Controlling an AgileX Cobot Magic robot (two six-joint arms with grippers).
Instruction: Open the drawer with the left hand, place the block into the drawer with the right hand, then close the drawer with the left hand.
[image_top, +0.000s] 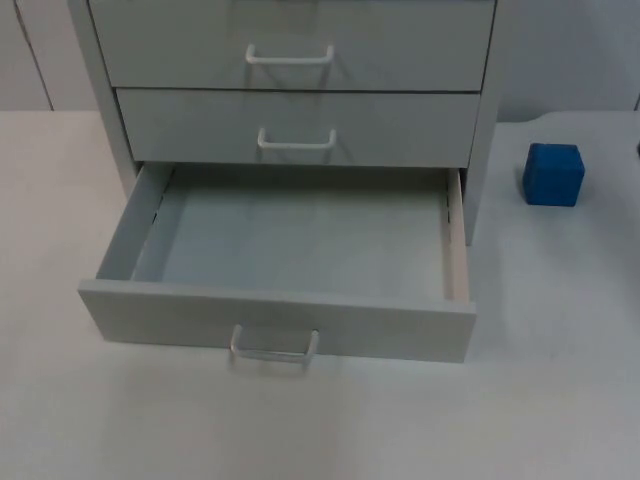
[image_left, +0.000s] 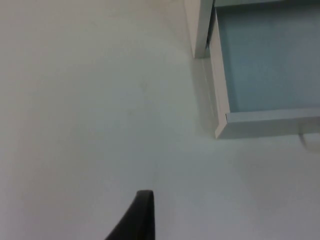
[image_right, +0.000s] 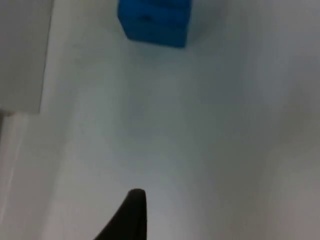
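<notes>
The grey cabinet's bottom drawer (image_top: 280, 320) stands pulled out with nothing inside it, its white handle (image_top: 273, 347) facing front. A blue block (image_top: 553, 174) sits on the white table to the right of the cabinet. My left gripper (image_left: 141, 217) hovers over bare table to the left of the open drawer (image_left: 272, 118), near its front left corner and apart from it. My right gripper (image_right: 131, 216) hangs over the table short of the blue block (image_right: 155, 21), with a wide gap between them. Nothing is held by either gripper.
Two shut drawers with white handles (image_top: 296, 141) sit above the open one. The cabinet's side wall (image_right: 22, 50) stands to one side of the block. White table stretches in front of the drawer and around the block.
</notes>
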